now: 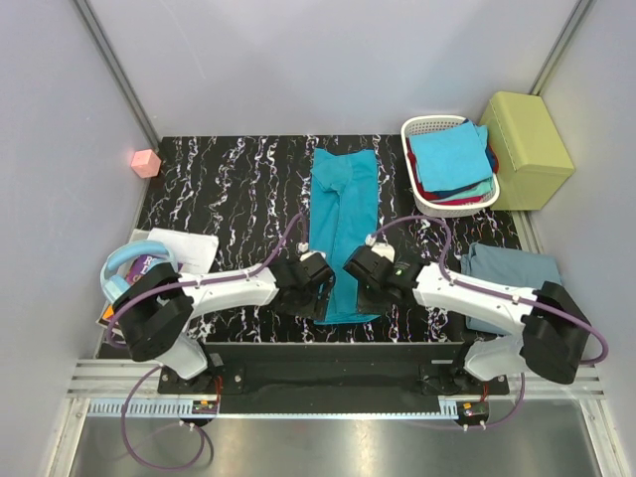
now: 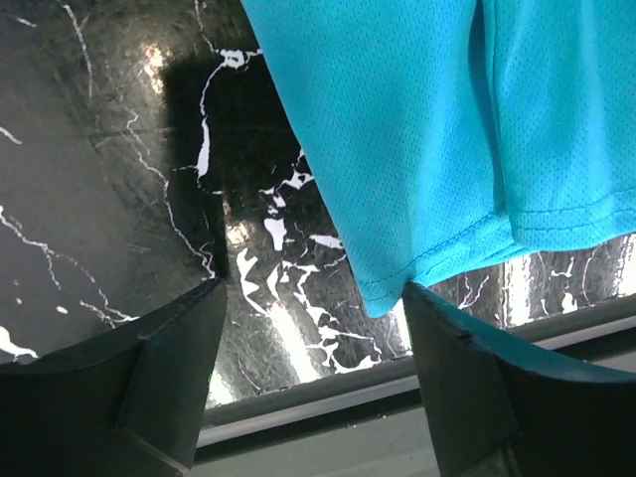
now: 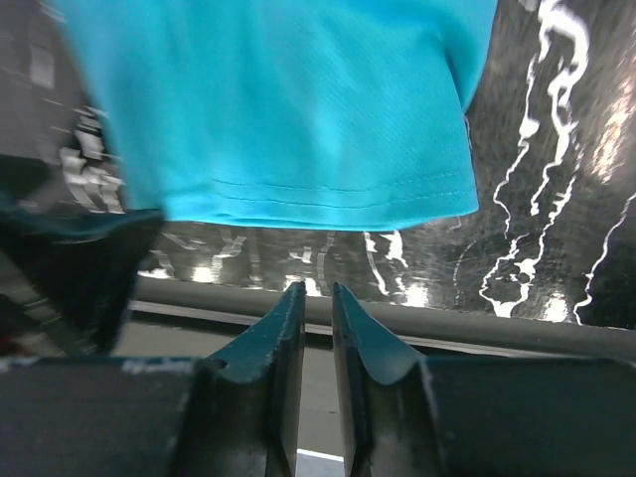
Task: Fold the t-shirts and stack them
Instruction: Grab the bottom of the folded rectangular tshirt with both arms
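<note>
The teal t-shirt [image 1: 345,227] lies flat on the dark desk [image 1: 229,179], folded into a long strip that runs away from the robot. Its near hem sits between both tools. The left tool [image 2: 313,373] is wide apart at the hem's corner. The right tool [image 3: 316,343] is almost together and holds nothing.

Black marbled table [image 1: 229,189], teal tee [image 1: 345,224], grey-blue tee [image 1: 512,270], basket [image 1: 425,127], headphones [image 1: 124,263]

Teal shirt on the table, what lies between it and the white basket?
Bare black marbled table, seen in the top view, separates the teal shirt from the white basket.
</note>
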`<move>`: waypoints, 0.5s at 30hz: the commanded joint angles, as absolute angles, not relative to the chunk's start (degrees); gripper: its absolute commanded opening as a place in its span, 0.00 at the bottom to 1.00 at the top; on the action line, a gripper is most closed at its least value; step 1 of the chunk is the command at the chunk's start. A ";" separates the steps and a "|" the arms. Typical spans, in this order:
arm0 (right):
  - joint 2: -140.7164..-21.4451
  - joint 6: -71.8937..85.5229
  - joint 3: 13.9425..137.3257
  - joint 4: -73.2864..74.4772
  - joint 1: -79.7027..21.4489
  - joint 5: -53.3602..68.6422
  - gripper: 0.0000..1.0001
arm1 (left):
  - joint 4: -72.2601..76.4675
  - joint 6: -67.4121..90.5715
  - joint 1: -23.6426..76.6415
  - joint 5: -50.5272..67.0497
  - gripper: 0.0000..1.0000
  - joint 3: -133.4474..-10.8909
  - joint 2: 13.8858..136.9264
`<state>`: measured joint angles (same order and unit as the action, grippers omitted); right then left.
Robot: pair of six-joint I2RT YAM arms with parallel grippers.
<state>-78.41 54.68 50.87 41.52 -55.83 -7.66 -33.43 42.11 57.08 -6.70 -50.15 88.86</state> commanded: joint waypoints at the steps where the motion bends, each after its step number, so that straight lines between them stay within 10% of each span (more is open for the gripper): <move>1: -74.53 54.76 57.38 45.87 -56.16 -14.49 0.25 | -34.80 41.92 57.30 -7.29 0.71 -50.10 86.31; 15: -74.71 51.59 60.29 50.36 -56.16 -18.37 0.37 | -40.60 44.91 57.30 -12.21 0.45 -47.11 80.60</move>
